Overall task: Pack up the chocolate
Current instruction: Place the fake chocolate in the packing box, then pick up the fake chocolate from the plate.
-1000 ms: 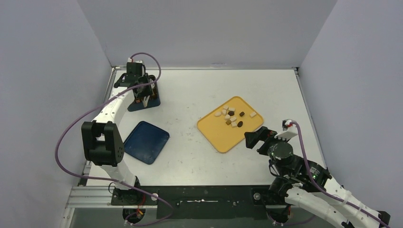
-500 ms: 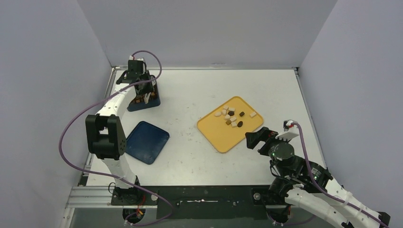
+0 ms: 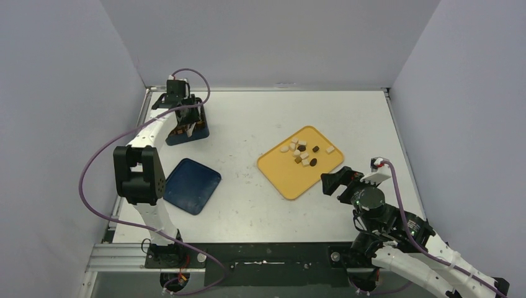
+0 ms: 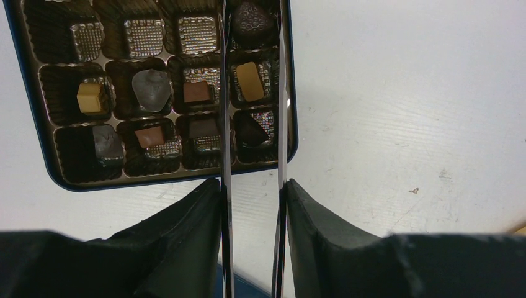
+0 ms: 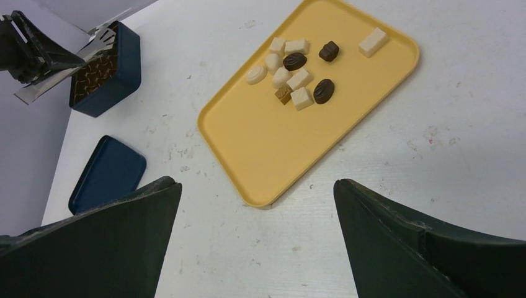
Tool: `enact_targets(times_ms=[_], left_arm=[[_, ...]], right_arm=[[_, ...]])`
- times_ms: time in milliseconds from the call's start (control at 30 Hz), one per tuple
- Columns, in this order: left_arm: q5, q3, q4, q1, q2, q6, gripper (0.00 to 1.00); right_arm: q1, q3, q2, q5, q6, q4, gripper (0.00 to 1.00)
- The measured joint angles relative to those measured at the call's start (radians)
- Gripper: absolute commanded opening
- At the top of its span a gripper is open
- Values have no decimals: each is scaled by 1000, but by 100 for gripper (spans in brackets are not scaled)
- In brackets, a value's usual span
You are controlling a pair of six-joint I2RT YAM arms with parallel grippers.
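Several chocolate pieces [image 3: 303,154], cream, tan and dark, lie on the yellow tray [image 3: 282,177]; the right wrist view shows the chocolate [image 5: 293,73] on the tray [image 5: 260,149]. At the back left my left gripper [image 3: 184,115] hangs over a dark blue box [image 3: 189,134]. In the left wrist view the left gripper [image 4: 253,186] is shut on metal tongs [image 4: 225,124]. Their blades straddle a dark piece [image 4: 250,23] in a corner cell of the box [image 4: 293,124]. Other cells hold several pieces. My right gripper [image 5: 255,184] is open over bare table near the tray's corner.
The box's blue lid [image 3: 192,185] lies flat on the table at the near left, between the box and my left arm's base. White walls close the table at the back and on both sides.
My left arm's elbow has moved a little toward the back wall, and its wrist has shifted slightly farther over the box. The right arm has hardly moved.
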Motion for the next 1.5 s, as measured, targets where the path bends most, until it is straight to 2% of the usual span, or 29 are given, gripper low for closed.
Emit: enact_targets(times_ms=[433, 900, 1267, 1500], left_arm=[[6, 7, -3, 0, 0, 0, 43], [29, 7, -16, -26, -55, 0, 42], [24, 5, -43, -266, -201, 5, 42], [2, -93, -14, -467, -345, 9, 42]], right_arm=[[0, 0, -13, 0, 10, -23, 100], [0, 37, -13, 12, 15, -68, 100], [0, 94, -61, 89, 37, -137, 100], [1, 94, -69, 97, 44, -149, 100]])
